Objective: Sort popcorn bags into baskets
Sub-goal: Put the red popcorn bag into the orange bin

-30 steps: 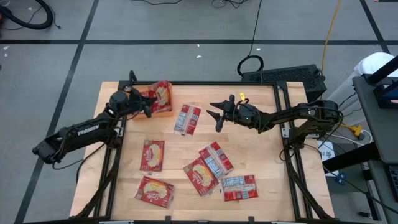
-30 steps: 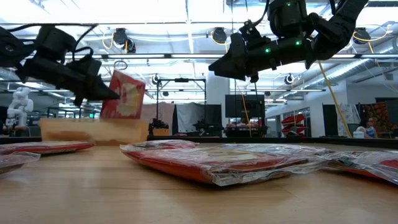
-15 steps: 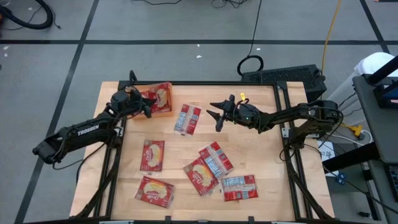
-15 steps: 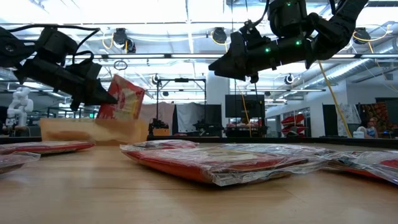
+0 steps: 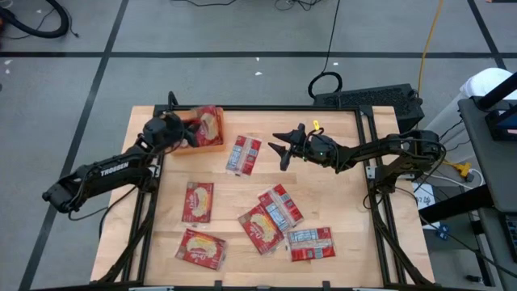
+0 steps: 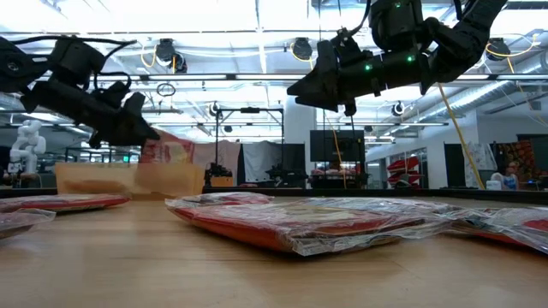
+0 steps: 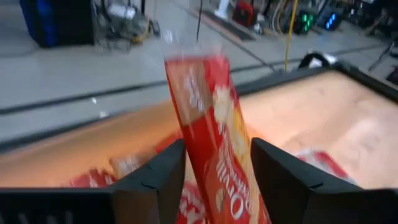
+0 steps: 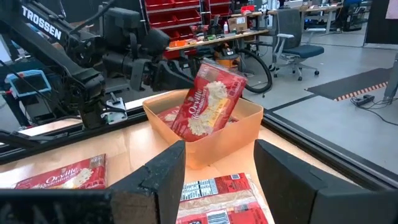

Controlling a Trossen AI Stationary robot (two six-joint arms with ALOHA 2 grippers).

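Bin (image 5: 212, 142): orange, shallow, far left corner of table; at least one bag lies in it, by my reading
Left gripper (image 5: 184, 134): over bin; fingers apart; falling bag (image 8: 209, 103) sits tilted between them, untouched, as far as I can tell
Loose bags: six flat on wood, nearest (image 5: 199, 201); red, cream picture, some label-side up; sorting seems under halfway
Right gripper (image 5: 283, 152): raised mid-table beside a bag (image 5: 245, 154); fingers apart, empty

Overhead view straight down, low view level across table, both wrist views seemingly sharing the orange bin (image 8: 205, 134)
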